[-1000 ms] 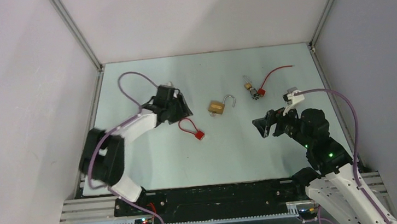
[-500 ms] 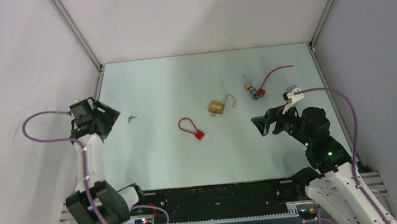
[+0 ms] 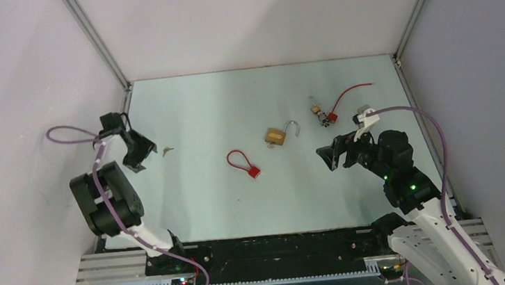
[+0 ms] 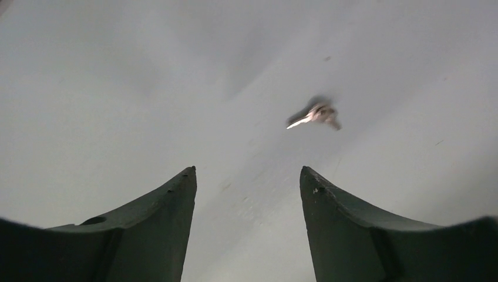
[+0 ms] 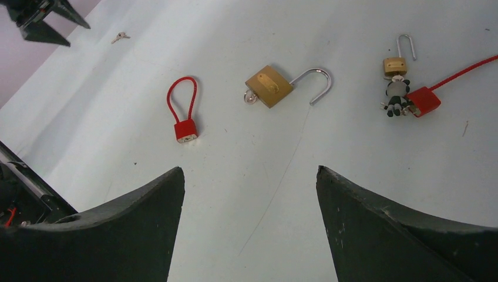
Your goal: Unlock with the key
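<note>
The key [image 3: 166, 150] is a tiny silvery piece lying flat on the table at the left. In the left wrist view it [image 4: 314, 114] lies ahead and right of my open, empty left gripper [image 4: 248, 171]. In the top view the left gripper [image 3: 145, 156] sits just left of the key, apart from it. A brass padlock [image 3: 276, 136] with its silver shackle swung open lies mid-table; it also shows in the right wrist view [image 5: 269, 86]. My right gripper [image 3: 326, 159] is open and empty, to the right of that padlock.
A red tag with a wire loop [image 3: 241, 163] lies left of the padlock. A small brass padlock [image 3: 316, 110], a red tag [image 3: 333, 116] and its long red wire lie at the back right. Walls stand close on the left and right.
My left arm swung from mid-table near the red loop to the left wall, leaving the key on the table, then eased back toward it. The right gripper shifted slightly.
</note>
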`<state>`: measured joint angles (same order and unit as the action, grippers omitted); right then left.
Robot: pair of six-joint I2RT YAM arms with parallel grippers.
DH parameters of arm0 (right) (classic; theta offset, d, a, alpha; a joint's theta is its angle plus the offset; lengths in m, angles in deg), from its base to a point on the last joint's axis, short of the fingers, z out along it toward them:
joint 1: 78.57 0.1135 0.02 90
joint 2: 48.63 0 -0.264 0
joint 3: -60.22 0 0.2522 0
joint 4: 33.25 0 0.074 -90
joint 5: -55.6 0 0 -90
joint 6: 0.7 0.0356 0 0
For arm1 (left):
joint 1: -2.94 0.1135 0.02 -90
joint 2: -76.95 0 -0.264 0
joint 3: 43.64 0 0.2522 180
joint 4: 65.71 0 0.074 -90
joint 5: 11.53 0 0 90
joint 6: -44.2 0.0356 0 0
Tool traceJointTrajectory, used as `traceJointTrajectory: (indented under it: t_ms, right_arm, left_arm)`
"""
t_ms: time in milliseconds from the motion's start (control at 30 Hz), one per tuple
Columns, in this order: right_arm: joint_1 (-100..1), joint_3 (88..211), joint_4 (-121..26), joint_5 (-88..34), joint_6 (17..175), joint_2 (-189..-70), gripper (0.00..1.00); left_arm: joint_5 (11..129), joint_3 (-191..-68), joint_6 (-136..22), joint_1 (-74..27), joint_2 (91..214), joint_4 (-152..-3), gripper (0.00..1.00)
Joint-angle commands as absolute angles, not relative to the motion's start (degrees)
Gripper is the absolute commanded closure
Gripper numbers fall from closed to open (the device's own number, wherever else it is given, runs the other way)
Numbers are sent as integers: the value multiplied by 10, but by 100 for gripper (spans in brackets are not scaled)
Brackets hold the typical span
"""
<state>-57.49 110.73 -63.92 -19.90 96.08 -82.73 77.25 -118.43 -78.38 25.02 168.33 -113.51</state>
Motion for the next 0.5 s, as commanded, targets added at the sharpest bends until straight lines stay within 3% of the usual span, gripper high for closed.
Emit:
traceJointTrajectory:
  t_ms: [0,200,467]
  right_arm:
    - [-579,1110,-616,-196,947,-831,15]
    - [-580,1110,-618,-205,943,-833,15]
    - [-585,1110,-620,-214,942,-833,15]
  left_arm:
    - [840,-1262,-754,198,1750,-1141,31]
    - [882,-1376,-727,136,1877,-1199,34]
    - [876,-1430,-719,124,1944,-1236,48]
